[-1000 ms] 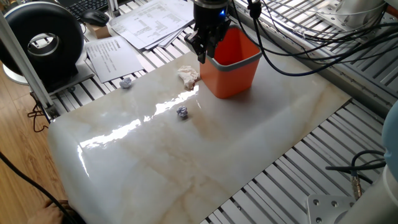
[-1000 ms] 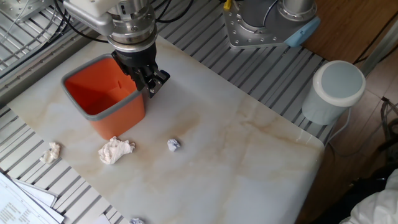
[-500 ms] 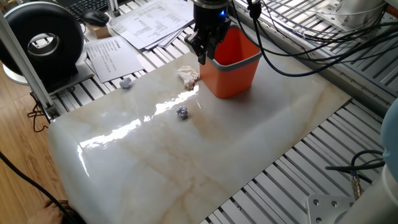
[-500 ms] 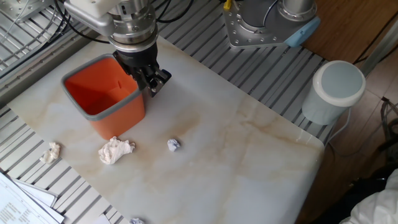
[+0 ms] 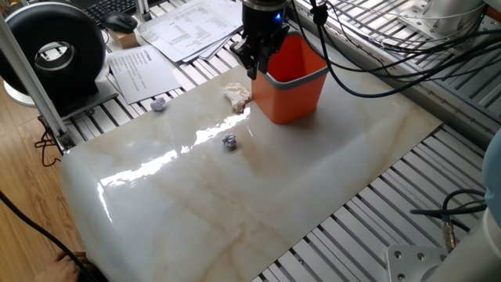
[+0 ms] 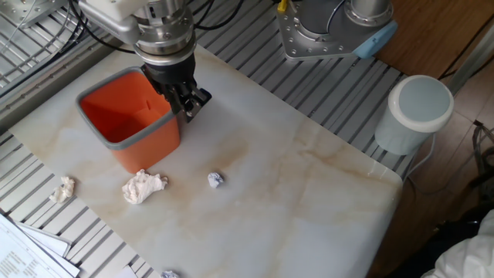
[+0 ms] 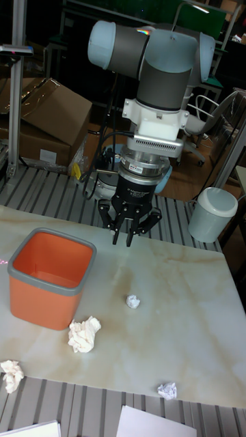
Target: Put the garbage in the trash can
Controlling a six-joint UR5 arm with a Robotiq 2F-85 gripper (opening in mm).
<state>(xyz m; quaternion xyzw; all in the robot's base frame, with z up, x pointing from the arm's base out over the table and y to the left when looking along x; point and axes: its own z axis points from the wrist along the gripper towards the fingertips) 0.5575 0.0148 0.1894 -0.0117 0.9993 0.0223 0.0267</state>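
Note:
The orange trash can (image 5: pixel 296 88) (image 6: pixel 145 140) (image 7: pixel 42 300) stands at the far side of the marble slab. My gripper (image 5: pixel 253 70) (image 6: pixel 189 109) (image 7: pixel 122 240) hangs just beside its rim, fingers partly open with nothing between them. A cream-white tissue wad (image 5: pixel 237 95) (image 6: pixel 143 186) (image 7: pixel 83 334) lies next to the can. One bluish paper ball (image 5: pixel 229 141) (image 6: pixel 215 179) (image 7: pixel 133 301) rests mid-slab. The other ball (image 5: pixel 159 103) (image 7: pixel 167 390) sits at the slab's edge. A smaller cream scrap (image 6: pixel 63 188) (image 7: pixel 10 374) lies on the slats.
Printed paper sheets (image 5: pixel 145 70) and a black round device (image 5: pixel 59 51) lie beyond the slab. A white lidded cylinder (image 6: pixel 417 112) (image 7: pixel 212 213) stands off one corner. Cables hang around the arm above the can.
The gripper has stayed in place beside the can's rim. The scraps and the can have not moved.

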